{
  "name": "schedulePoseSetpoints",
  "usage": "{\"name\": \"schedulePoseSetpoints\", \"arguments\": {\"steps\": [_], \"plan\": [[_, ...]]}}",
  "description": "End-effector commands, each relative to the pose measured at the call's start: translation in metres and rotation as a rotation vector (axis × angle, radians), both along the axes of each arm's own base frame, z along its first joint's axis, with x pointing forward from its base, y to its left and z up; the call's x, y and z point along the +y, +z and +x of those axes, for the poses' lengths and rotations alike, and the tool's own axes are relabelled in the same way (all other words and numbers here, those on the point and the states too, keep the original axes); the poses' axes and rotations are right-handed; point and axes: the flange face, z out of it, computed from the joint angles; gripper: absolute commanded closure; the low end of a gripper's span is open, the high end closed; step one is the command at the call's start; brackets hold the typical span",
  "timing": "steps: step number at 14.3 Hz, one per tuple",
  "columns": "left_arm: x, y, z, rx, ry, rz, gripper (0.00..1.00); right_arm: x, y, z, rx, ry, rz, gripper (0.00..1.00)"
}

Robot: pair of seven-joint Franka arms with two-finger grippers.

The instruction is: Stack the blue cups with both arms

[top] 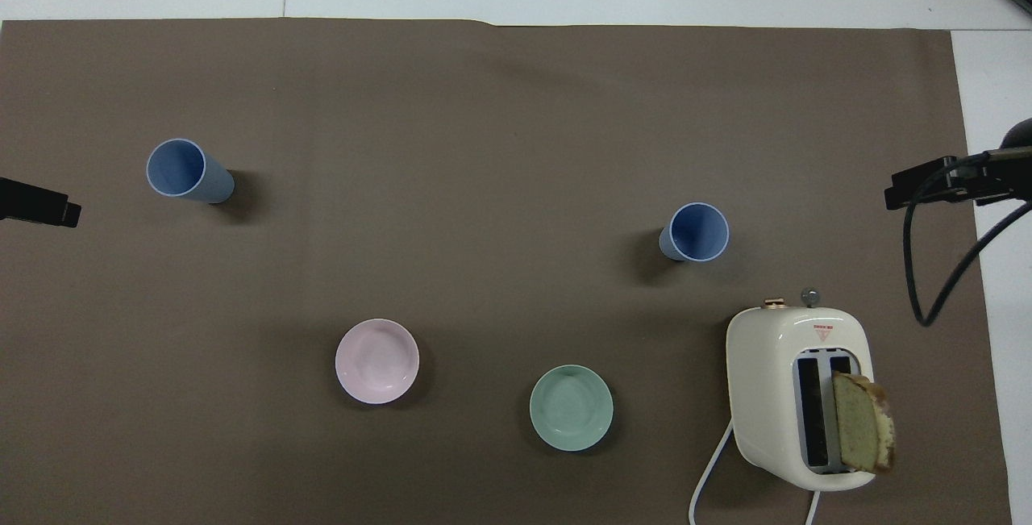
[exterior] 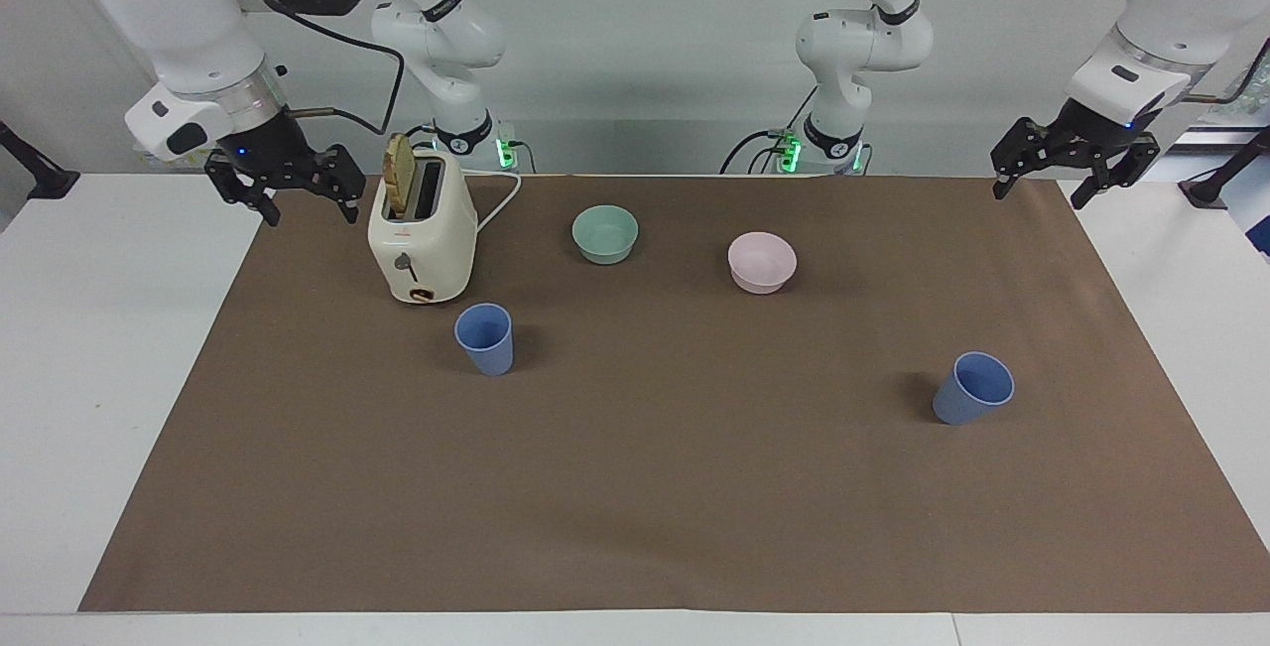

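Observation:
Two blue cups stand upright and apart on the brown mat (exterior: 635,487). One cup (exterior: 485,338) is beside the toaster, toward the right arm's end; it also shows in the overhead view (top: 695,232). The other cup (exterior: 972,388) is toward the left arm's end and shows in the overhead view too (top: 187,172). My right gripper (exterior: 310,214) is open and empty, raised over the mat's edge next to the toaster. My left gripper (exterior: 1038,194) is open and empty, raised over the mat's corner at its own end. Only their tips show from overhead, the left (top: 36,202) and the right (top: 943,182).
A cream toaster (exterior: 422,239) with a bread slice (exterior: 400,175) sticking up stands near the right arm; its cord runs toward the robots. A mint-green bowl (exterior: 605,233) and a pink bowl (exterior: 762,262) sit nearer to the robots than the cups.

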Motion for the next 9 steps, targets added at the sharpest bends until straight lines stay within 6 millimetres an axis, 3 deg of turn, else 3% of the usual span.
{"name": "schedulePoseSetpoints", "arguments": {"steps": [1,9], "plan": [[0.0,0.0012,-0.0101,0.005,0.006,0.002,0.0,-0.0126,-0.001,-0.0019,-0.006,0.001,-0.008,0.0],[-0.0007,0.0046,-0.0097,-0.002,-0.003,0.004,0.0,-0.0054,-0.0008,-0.0014,-0.008,0.013,0.003,0.0]]}}
